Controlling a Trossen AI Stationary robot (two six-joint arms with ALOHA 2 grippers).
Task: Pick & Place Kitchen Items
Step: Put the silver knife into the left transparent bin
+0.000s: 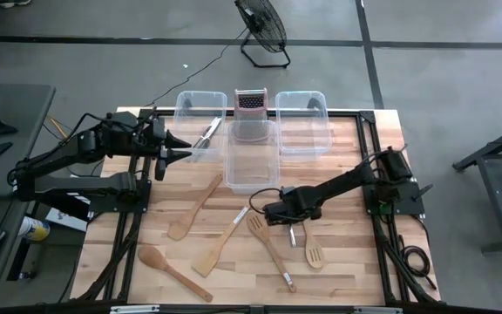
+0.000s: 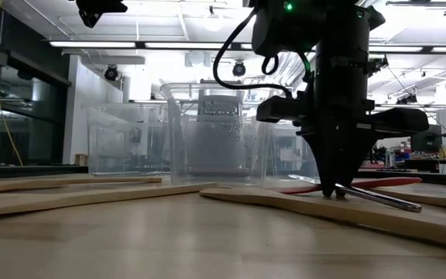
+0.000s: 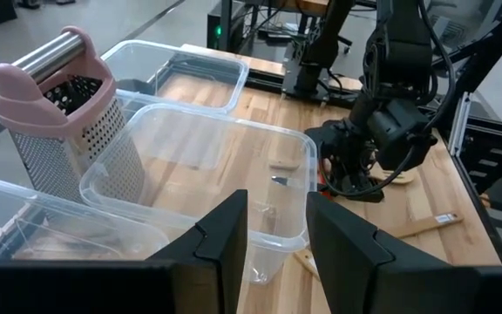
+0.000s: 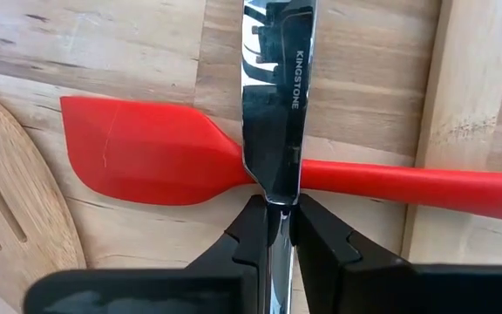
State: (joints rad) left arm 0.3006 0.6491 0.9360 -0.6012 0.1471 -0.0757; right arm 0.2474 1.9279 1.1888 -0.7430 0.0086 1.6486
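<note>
Clamping down on a silver knife [image 4: 277,96] with the right tool [image 4: 276,228], fingers pinched tight against the blade right where it crosses over the red spatula [image 4: 155,161] lying flat on the desk [image 1: 347,270]. Reaching in low from the right side of the desk, tool tip down near the middle, just in front of the centre bin [image 1: 251,157]. Seen in the low view as a dark wedge [image 2: 333,167] pressed to the wood, with the knife handle [image 2: 378,199] sticking out along the desk beside it and the red handle [image 2: 393,184] behind. Sitting just beside the spatula, a slotted wooden turner [image 4: 11,201]. Scattered across the front of the desk, the rest of the wooden stuff: a spoon [image 1: 171,270], two spatulas [image 1: 195,206] [image 1: 220,249] and a small slotted one [image 1: 315,255]. Already lying in the left bin [image 1: 200,109], a metal utensil [image 1: 209,133], can't tell which kind. Standing upright behind the centre bin, the grater [image 1: 251,104], with a third bin [image 1: 303,122] to its right. Hovering up off the desk next to the left bin, the left tool [image 1: 178,148], fingers [image 3: 225,240] part open with a gap between them and nothing in there.
</note>
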